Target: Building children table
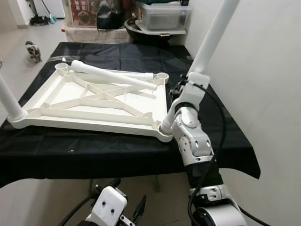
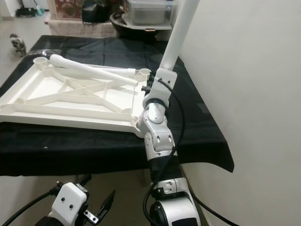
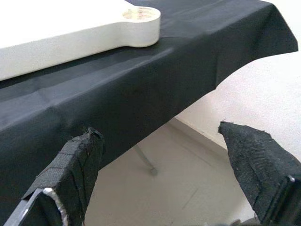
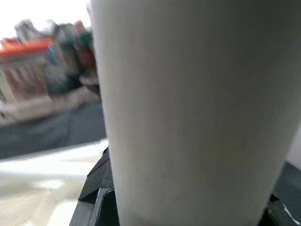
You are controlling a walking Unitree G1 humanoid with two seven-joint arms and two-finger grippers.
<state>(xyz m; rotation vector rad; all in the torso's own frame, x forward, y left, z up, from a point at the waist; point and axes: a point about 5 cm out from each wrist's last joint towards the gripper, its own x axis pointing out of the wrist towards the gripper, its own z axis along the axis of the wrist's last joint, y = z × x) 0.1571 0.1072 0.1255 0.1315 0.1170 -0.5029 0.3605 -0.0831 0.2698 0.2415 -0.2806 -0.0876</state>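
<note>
The white table top lies upside down on a table draped in black cloth. One white leg stands in its near left corner. My right gripper is shut on another white leg, which is held tilted in the air. In the right wrist view that leg sits between the black fingers. Two loose legs lie across the far part of the top. My left gripper hangs open in front of the table's front edge, fingers wide apart.
A white wall runs close along the right side of the table. A small cat sits on the floor at the far left. A clear storage box and a dark bowl stand behind the table.
</note>
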